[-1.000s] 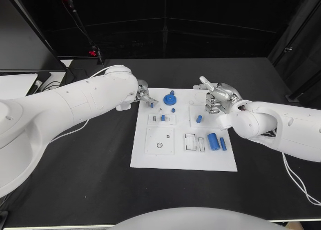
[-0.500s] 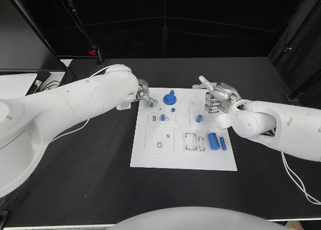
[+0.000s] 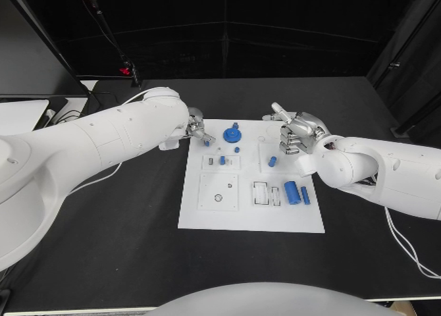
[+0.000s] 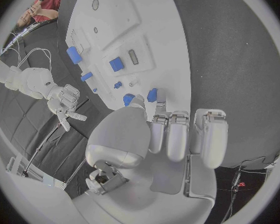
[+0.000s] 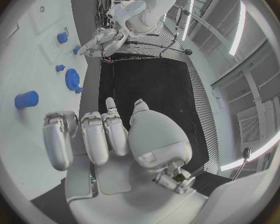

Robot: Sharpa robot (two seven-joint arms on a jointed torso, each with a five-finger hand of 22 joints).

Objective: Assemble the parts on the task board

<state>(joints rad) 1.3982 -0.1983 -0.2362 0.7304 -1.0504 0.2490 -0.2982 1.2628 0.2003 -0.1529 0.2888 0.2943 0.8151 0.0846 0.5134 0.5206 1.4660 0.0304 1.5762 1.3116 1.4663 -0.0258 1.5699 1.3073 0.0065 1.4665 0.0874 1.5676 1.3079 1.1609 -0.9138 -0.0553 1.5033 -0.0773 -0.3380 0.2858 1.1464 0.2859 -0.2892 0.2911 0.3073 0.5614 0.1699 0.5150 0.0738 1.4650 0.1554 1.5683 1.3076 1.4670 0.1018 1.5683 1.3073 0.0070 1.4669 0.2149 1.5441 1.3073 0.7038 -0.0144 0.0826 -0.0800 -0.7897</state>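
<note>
L hand [image 4: 155, 134] pinching blue part [image 4: 152, 95]

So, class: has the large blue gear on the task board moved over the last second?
No. The blue gear sits at the same spot near the task board's far edge.

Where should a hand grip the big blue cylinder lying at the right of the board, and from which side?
Grip the big blue cylinder across its round middle, coming from above. It lies flat on the task board, with a thinner blue piece close beside, so fingers should probably straddle it narrowly.

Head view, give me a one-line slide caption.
Left hand holds a small blue part at the task board while right hand hovers.
</note>
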